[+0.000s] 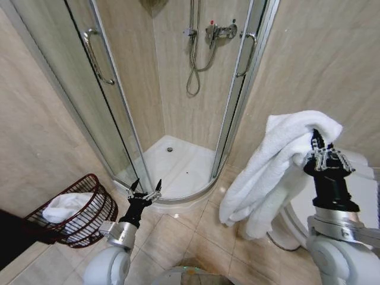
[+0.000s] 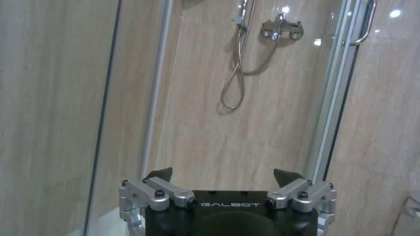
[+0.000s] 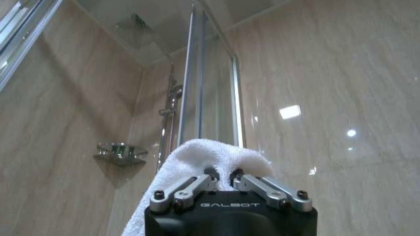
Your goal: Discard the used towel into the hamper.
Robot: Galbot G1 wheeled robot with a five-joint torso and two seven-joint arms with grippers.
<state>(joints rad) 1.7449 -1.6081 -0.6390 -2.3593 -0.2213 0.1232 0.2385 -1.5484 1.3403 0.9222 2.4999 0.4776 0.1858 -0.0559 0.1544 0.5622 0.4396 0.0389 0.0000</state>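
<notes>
1. two arms rise from the lower edge of the head view, the left one low and near the middle, the right one raised at the right side.
2. right claw (image 1: pixel 320 146): fingers drawn together and clamped on a fold of the white towel (image 1: pixel 270 172). the right wrist view confirms this, with the towel (image 3: pixel 196 162) bunched between the closed fingertips (image 3: pixel 208 173) and rising above them.
3. towel condition: held up off the floor, draped in thick folds down and to the left of the right claw, its lower end hanging free above the tiled floor (image 1: pixel 202 237).
4. left claw (image 1: pixel 146 190): fingers spread apart, nothing between them, pointing toward the shower. the left wrist view shows the same claw (image 2: pixel 223 174) with both dark fingertips well separated and the gap bare.
5. hamper (image 1: pixel 98 205): dark red-brown wire basket standing on the floor at the robot's left, beside the left wall and near the shower threshold. some white cloth (image 1: pixel 65 208) lies inside it. it is well apart from the held towel, with the left claw between the two.
6. shower tray (image 1: pixel 178 166): white, curved front edge, just beyond the left claw.
7. glass shower doors (image 1: pixel 101 77): framed in metal with curved handles, standing open on either side of the entrance.
8. far wall: chrome mixer tap (image 1: pixel 222 29) and hanging hose (image 1: pixel 199 65) mounted on beige tile.
</notes>
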